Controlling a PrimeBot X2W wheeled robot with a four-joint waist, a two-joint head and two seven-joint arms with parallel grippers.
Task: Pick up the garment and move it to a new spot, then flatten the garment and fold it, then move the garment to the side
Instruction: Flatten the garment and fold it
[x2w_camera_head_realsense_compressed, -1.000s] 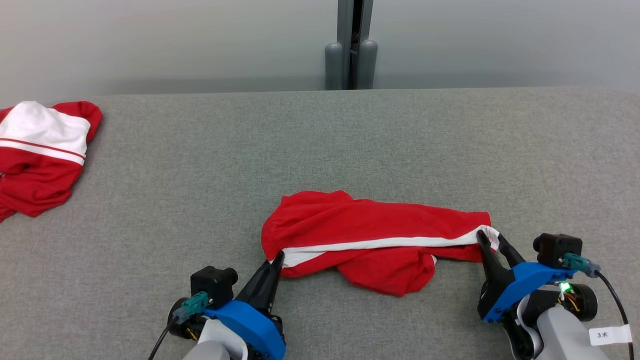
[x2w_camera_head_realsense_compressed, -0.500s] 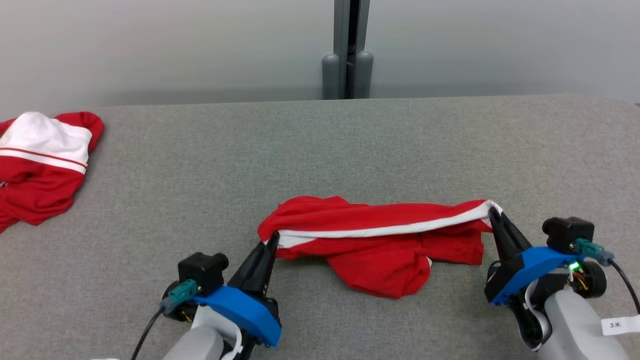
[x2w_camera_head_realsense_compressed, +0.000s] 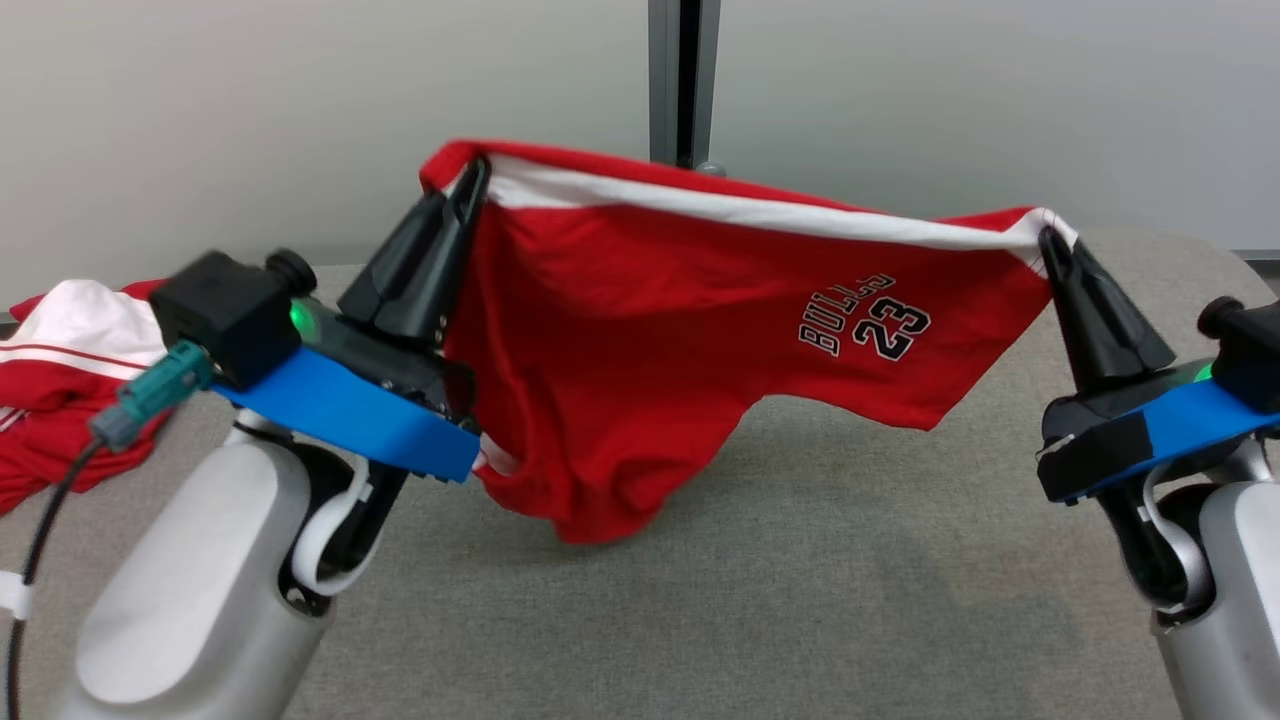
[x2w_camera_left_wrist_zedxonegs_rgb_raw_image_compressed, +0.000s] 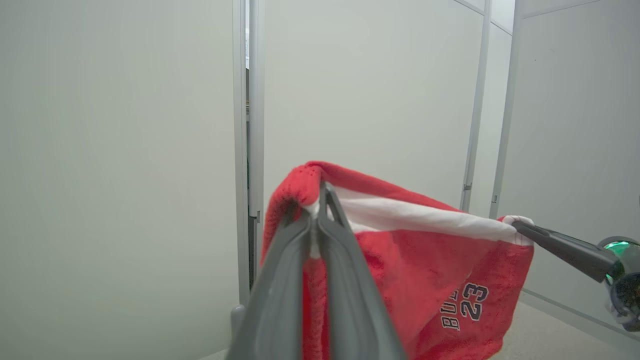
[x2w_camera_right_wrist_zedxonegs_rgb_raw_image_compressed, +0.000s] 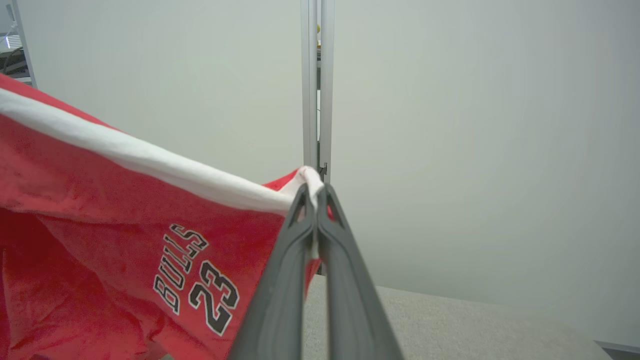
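There are two red-and-white pieces of cloth, two grippers and one table (x2w_camera_head_realsense_compressed: 800, 600). At the far left a crumpled pile (x2w_camera_head_realsense_compressed: 70, 340) lies on the table, with nothing touching it. Next is the left gripper (x2w_camera_head_realsense_compressed: 470, 185), raised high. Its jaws are pinched tight on the left end of the garment (x2w_camera_head_realsense_compressed: 640, 300), right at the one white band (x2w_camera_head_realsense_compressed: 760, 210) along its top edge. The garment hangs in the air between the two grippers. The band is stretched nearly taut and slopes gently down to the right, and the red cloth sags below it in one deep fold on the left side. Whether that fold's lowest part touches the table I cannot tell. One grey post (x2w_camera_head_realsense_compressed: 683, 80) stands in the wall behind, above the band's middle. Right of centre the cloth bears one print (x2w_camera_head_realsense_compressed: 865, 318), "BULLS 23", tilted but upright in the head view. At the far right the right gripper (x2w_camera_head_realsense_compressed: 1048, 238) has its jaws closed on the band's other end, a little lower than the left.
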